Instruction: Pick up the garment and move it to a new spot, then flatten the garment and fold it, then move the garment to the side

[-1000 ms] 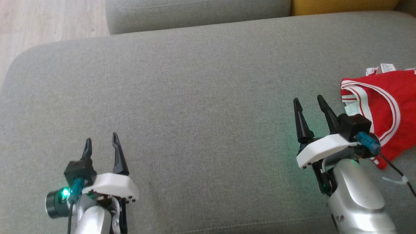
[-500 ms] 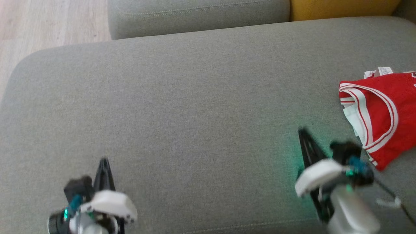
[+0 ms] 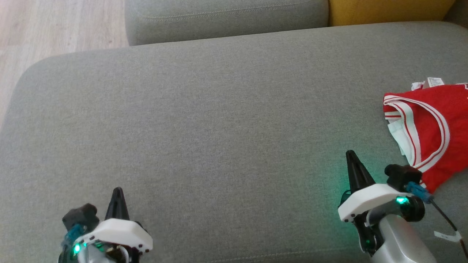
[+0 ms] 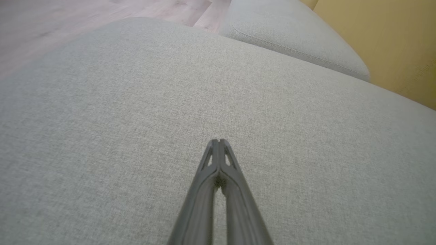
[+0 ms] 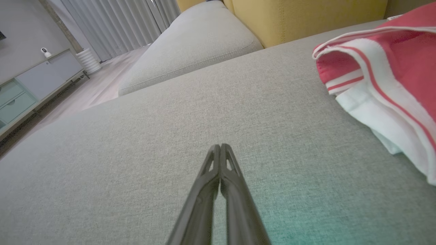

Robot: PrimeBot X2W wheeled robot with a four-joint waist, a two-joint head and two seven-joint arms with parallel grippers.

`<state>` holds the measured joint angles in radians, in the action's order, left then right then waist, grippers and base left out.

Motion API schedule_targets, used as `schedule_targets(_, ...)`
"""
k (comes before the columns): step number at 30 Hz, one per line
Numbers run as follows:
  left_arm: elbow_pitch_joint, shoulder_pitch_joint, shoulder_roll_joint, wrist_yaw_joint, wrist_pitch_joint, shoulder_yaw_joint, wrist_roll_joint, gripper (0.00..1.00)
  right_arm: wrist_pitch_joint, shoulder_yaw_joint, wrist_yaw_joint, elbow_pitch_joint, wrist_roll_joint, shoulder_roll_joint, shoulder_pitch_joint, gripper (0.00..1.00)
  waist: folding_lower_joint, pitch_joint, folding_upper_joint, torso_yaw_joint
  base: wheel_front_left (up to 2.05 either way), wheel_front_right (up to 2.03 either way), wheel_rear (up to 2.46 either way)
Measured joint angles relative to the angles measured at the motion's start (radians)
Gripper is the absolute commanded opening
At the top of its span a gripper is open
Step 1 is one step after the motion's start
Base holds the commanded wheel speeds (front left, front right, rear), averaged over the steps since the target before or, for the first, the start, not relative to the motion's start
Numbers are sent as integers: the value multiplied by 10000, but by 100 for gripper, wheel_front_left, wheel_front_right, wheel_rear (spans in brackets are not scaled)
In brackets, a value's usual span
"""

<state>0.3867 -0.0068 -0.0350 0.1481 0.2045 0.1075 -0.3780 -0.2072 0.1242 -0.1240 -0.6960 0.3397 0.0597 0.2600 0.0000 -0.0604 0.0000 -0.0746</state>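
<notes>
Both sets of jaws just snapped closed. left gripper (image 3: 117,195): fingers were spread a second ago, now pressed together tip to tip with nothing between them, low over bare seat cushion (image 3: 219,128) at near-left. right gripper (image 3: 353,160): same story, clenched on nothing. Its wrist view shows the two fingers meeting, with grey fabric ahead and the jersey off to the right. Both arms have also pulled back toward the robot and sit lower in the head view than before. Head cam shifted slightly too, so ignore the small frame drift.

red jersey (image 3: 435,128): on the same cushion at the right edge of the head view, partly cut off by the frame. It's beyond and to the right of the right gripper's tips, near but not touching, and well apart from the left gripper. White-and-red striped trim faces the jaws, white lining peeks out under it, and a care label (image 3: 433,82) sticks out at the far edge. Looks layered, not spread flat. Hasn't moved on the cushion in the last second.

My read: empty closed jaws, a retreat and the jersey parked at the side mean either final placement is done or nothing has started. Can't tell which. Any new grasp needs the jaws reopened first.

Further back: second grey cushion (image 3: 226,18), yellow cushion (image 3: 387,9), wood floor (image 3: 55,25) far left.
</notes>
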Motion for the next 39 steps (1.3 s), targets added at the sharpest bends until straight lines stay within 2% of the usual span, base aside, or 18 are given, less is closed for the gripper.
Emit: schedule_targets(39, -357, -168, 2, -918, -1080, -627, -4278, 0, 1114, -897, 0, 1436, 4408, -46, -466, 0, 0, 201, 0, 262, 0, 0, 0)
